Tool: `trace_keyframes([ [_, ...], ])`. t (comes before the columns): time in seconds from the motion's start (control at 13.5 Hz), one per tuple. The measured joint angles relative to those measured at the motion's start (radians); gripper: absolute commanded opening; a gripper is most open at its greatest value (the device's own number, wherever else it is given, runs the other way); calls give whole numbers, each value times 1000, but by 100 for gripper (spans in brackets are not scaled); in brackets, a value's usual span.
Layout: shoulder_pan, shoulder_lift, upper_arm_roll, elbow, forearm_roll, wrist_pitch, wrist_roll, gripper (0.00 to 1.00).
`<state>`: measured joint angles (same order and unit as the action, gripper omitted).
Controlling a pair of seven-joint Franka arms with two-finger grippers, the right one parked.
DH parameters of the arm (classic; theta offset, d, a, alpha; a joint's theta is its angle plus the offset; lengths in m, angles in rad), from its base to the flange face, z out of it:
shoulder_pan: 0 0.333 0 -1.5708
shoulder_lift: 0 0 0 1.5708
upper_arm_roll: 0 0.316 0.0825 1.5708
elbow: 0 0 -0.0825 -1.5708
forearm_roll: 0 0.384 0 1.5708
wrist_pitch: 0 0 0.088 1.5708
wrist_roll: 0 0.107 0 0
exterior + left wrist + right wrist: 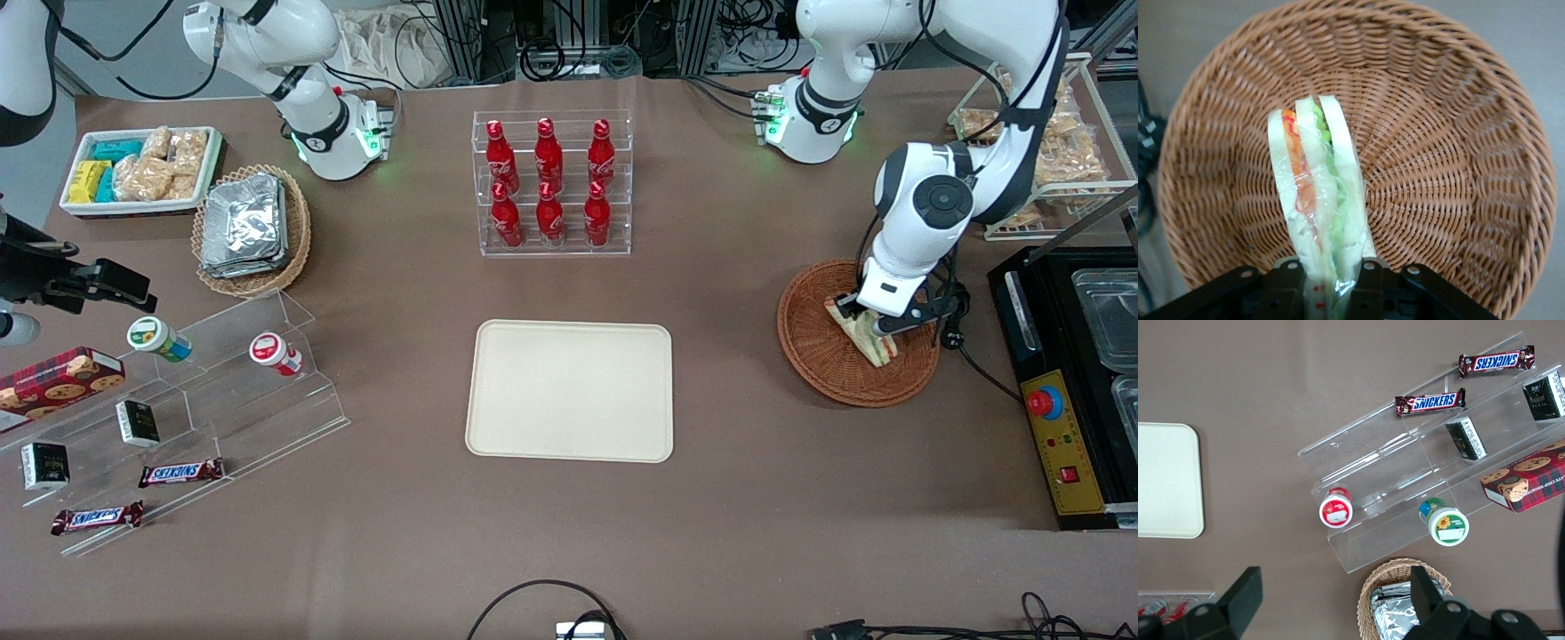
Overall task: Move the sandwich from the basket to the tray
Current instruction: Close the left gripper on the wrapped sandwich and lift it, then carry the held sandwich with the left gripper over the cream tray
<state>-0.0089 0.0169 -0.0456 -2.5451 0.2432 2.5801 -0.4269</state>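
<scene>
Six red cola bottles [549, 182] stand in a clear acrylic rack [553, 244]. Two Snickers bars [180, 472], a cookie box [58, 381] and small cups [275, 352] sit on a stepped clear display [222, 418].

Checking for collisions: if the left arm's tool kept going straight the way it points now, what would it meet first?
The tool, down in the basket, already has the sandwich between its fingers. Going straight on, it would likely press the sandwich into the basket's woven floor; the remaining gap is unclear.
</scene>
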Motion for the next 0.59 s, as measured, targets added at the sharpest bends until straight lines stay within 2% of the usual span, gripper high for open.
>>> trace_keyframes([
  [0.3, -8, -58, -8, 55, 0, -77, 211, 16],
  [0.59, -97, -51, -18, 122, 0, -77, 258, 16],
])
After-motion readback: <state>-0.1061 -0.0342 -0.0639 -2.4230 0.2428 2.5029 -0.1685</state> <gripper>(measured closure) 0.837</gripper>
